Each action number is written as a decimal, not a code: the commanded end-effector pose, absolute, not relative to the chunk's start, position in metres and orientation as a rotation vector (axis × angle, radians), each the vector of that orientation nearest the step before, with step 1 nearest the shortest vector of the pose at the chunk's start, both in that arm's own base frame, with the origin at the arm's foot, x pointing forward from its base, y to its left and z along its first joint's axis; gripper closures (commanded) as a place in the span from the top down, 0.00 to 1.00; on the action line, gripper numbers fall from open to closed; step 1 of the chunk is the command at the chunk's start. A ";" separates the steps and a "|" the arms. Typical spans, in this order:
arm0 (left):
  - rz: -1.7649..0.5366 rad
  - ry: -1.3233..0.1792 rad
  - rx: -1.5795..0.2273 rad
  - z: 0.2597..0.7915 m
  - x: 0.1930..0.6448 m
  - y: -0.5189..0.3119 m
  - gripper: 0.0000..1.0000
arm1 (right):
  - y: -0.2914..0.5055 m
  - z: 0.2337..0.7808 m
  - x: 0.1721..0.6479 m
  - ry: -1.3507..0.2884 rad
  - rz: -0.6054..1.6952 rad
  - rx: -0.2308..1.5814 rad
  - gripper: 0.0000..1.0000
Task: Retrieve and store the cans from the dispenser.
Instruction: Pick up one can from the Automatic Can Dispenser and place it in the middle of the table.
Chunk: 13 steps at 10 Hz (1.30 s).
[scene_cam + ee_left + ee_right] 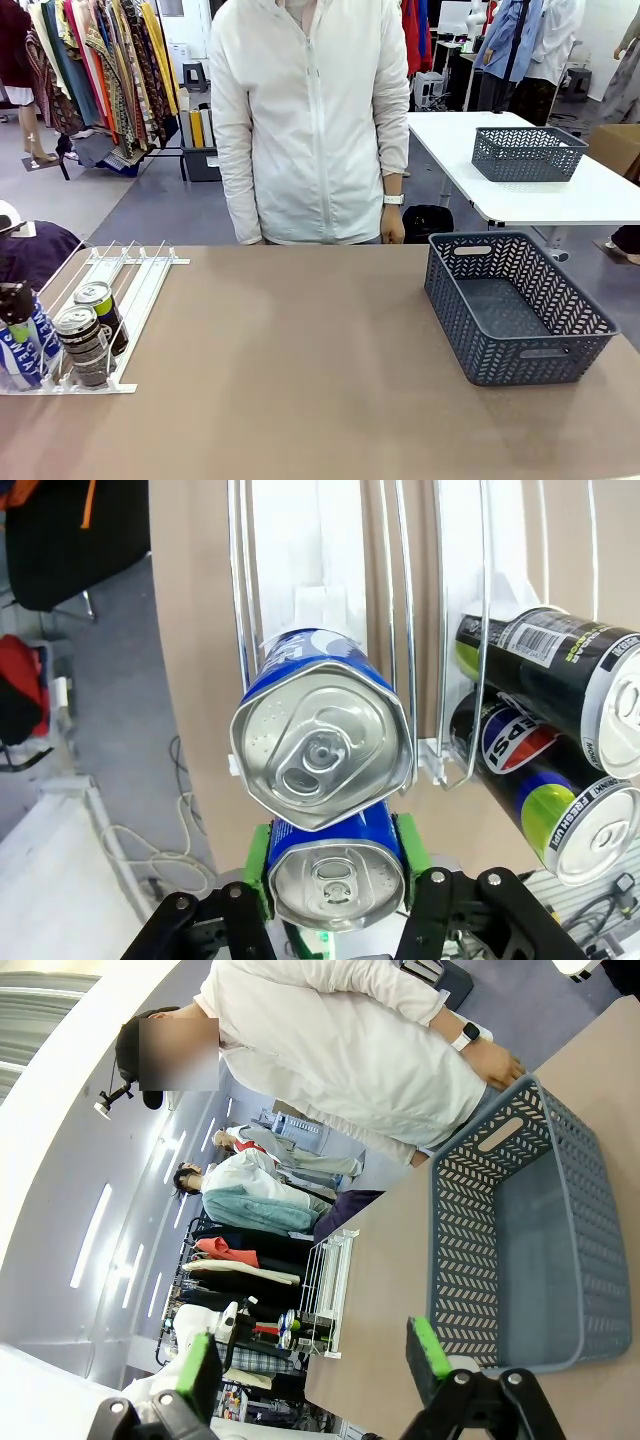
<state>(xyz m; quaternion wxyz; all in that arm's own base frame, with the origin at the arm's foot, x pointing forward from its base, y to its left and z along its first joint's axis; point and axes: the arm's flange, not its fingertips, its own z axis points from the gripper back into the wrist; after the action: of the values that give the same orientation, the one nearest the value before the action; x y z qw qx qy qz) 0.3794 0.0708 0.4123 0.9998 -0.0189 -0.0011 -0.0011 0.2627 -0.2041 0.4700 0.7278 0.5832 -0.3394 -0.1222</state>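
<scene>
Left arm sits low at the bottom end of the rack [130, 290], far left of the tabletop [300, 350]. My left jaws clamp a blue can [335, 880]: green pads [262, 872] press on both its sides, and its silver top faces me. A second blue can [320, 745] lies just beyond it, its rim looking angular rather than round. Two dark cans [545, 780] lie off to one side, one with a Pepsi logo. My right jaws are spread wide and empty, hovering near the grey basket [540, 1240].

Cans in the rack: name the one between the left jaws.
The front blue can, flanked by both green pads; the other blue can and the dark cans sit clear.
</scene>
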 end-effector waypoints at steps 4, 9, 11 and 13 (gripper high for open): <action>-0.017 -0.063 0.003 0.431 0.370 0.061 0.00 | -0.205 0.475 0.266 -0.772 -0.271 1.301 1.00; -0.176 -0.333 0.114 0.550 0.324 0.044 0.00 | -0.205 0.475 0.266 -0.772 -0.271 1.301 1.00; -0.159 -0.494 0.078 0.587 0.302 0.046 0.00 | -0.205 0.475 0.266 -0.772 -0.271 1.301 1.00; -0.060 -0.555 -0.006 0.593 0.292 0.065 0.00 | -0.205 0.475 0.266 -0.772 -0.271 1.301 1.00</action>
<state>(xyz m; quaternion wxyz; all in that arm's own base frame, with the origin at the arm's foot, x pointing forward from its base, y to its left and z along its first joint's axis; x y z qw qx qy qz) 0.2898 0.0546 0.6073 0.9642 0.0282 -0.2585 -0.0513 0.2629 -0.2042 0.4698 0.7280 0.5832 -0.3390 -0.1224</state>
